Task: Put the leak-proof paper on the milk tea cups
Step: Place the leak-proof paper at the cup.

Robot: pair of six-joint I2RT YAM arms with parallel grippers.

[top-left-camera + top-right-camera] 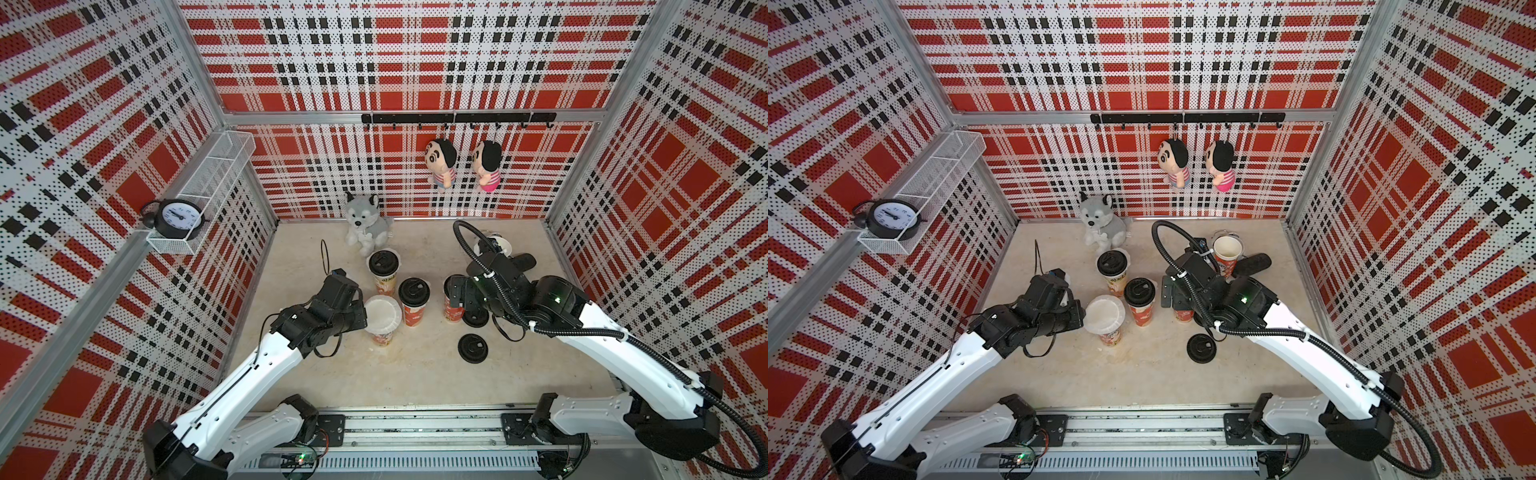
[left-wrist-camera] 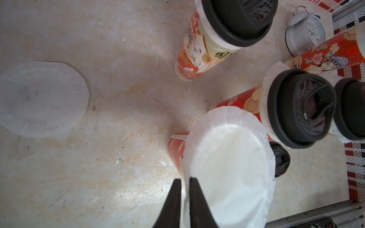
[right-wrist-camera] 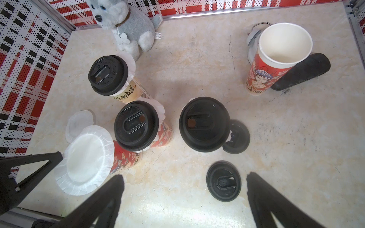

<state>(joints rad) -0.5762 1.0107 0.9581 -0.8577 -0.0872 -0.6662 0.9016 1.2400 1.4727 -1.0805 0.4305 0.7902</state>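
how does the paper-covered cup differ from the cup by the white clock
The paper-covered cup has its mouth covered by a sheet of leak-proof paper; the back cup, by the white clock, is open, its white inside showing. The paper-covered cup stands close beside a lidded cup; the back cup stands apart, beside a black oblong object. Both are upright, red-printed and have no black lid.

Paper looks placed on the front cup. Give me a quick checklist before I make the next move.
1. Mouth of front cup covered by paper: ok.
2. Grip of left tool off the paper's edge: cannot tell, tips nearly together there.
3. Opening of right tool: ok, wide open and holding nothing.
4. A spare paper ready to pick up: ok.
5. Mouth of back cup covered: not ok, no paper or lid on it.
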